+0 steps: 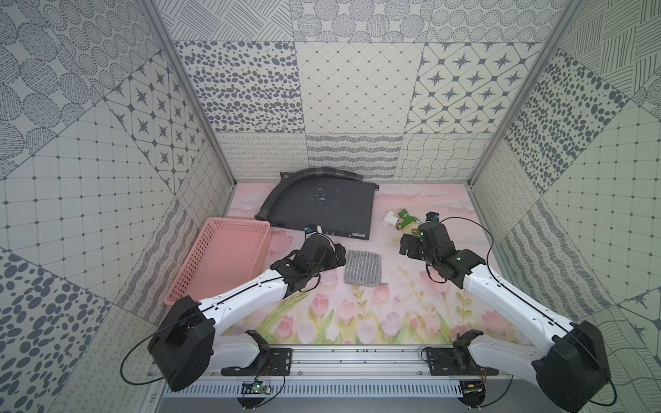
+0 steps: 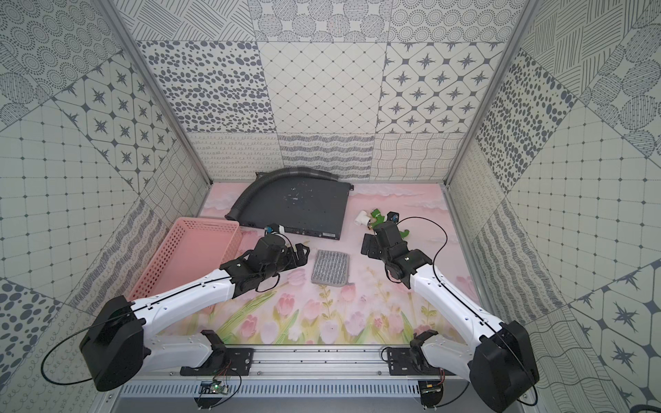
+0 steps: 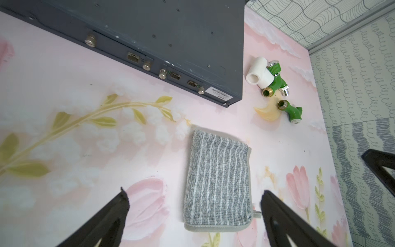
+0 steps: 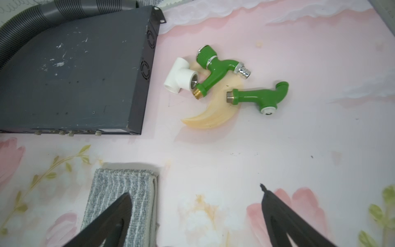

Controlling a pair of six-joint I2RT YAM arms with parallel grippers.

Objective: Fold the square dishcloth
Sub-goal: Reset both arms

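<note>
Step in hand: the fold looks done or nearly done. The dishcloth (image 1: 362,267) lies flat on the floral table (image 1: 411,321) as a rectangle rather than a square. In the right wrist view a doubled edge shows along one long side, so I judge it folded in half once.

The left gripper (image 3: 193,191) has its jaws spread wide and holds nothing. It sits just beside the cloth, apart from it. The right gripper (image 4: 195,189) is also spread and empty. In both top views it is well apart from the cloth, on the other side, so the cloth lies between the two grippers, closer to the left one.

Next move, as a guess: either both arms back away, or a second fold follows. A second fold calls for pinching both layers at one short end and laying it over the other end, with the edges kept lined up. The thick doubled cloth may spring open.

Containers: the pink basket (image 1: 238,223), beside the left arm, is empty. The dark metal box (image 1: 322,207) is closed, with a hose (image 1: 286,186) lying over it. Green tap parts (image 4: 215,68) lie loose on the table.
</note>
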